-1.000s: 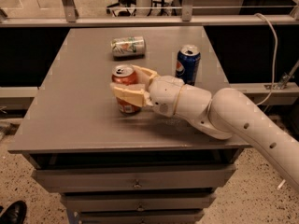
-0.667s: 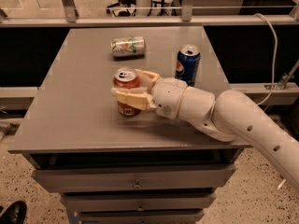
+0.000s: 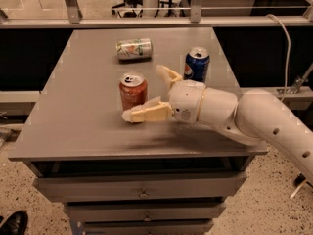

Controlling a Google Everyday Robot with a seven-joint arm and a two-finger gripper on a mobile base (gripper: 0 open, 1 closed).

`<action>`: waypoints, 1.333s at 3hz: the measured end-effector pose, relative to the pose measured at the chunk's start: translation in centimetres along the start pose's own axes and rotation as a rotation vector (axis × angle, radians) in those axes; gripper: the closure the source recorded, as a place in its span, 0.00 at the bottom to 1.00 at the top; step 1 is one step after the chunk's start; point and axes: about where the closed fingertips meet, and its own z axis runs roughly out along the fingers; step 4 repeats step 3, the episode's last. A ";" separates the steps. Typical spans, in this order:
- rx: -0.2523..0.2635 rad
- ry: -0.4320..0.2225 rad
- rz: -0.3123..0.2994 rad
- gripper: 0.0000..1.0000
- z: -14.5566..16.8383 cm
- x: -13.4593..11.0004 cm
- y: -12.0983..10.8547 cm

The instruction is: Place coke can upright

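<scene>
we note the coke can (image 3: 133,90) standing upright mid-frame on the bench (image 3: 73,111), gripper (image 3: 148,93) just right of it, fingers spread wide and holding nothing; placement looks done, only pulling clear left.

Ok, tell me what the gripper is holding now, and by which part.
Nothing is held. The gripper is open, its fingers spread wide by the upright coke can on the table, not clamping it.

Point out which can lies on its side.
The pale can at the back; the coke can, by the open gripper, and blue Pepsi can stand upright.
</scene>
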 end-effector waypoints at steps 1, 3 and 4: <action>0.008 0.086 -0.025 0.00 -3.7 -2.3 -0.4; -0.006 0.155 -0.054 0.00 -6.5 -4.8 0.3; -0.006 0.155 -0.054 0.00 -6.5 -4.8 0.3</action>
